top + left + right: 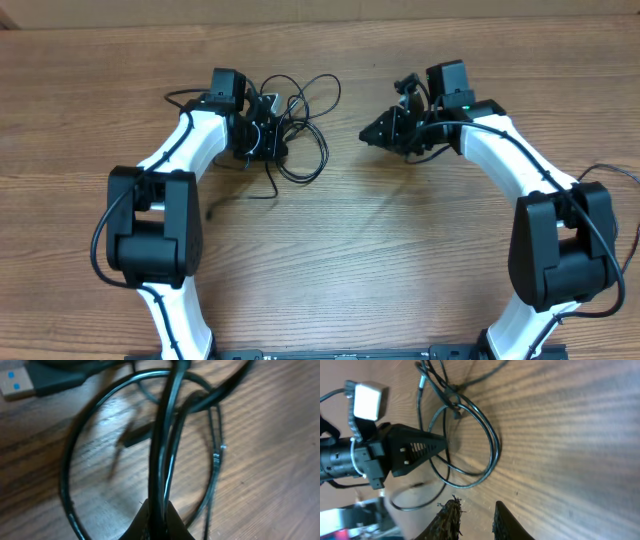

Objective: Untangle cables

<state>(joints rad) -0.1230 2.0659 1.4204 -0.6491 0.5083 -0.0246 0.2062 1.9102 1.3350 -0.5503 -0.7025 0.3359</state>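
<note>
So the cables (296, 120) are a bunch of thin, glossy black cords piled in a loose knot, sitting on the far left-of-centre part of the wooden table (400, 250). A couple of big loops flop out to the right of the knot and cross over each other, and one loose end trails back toward the near side. Up close there's a flat USB plug (14, 382) with a blue insert lying on the wood at the edge of the pile. The left gripper (157, 522) is right in the tangle, clamped tight on two strands that run up side by side out of its tips. The right gripper (368, 135) is off to the right, well apart from the cords, fingers (451, 515) slightly parted with nothing between them.
</note>
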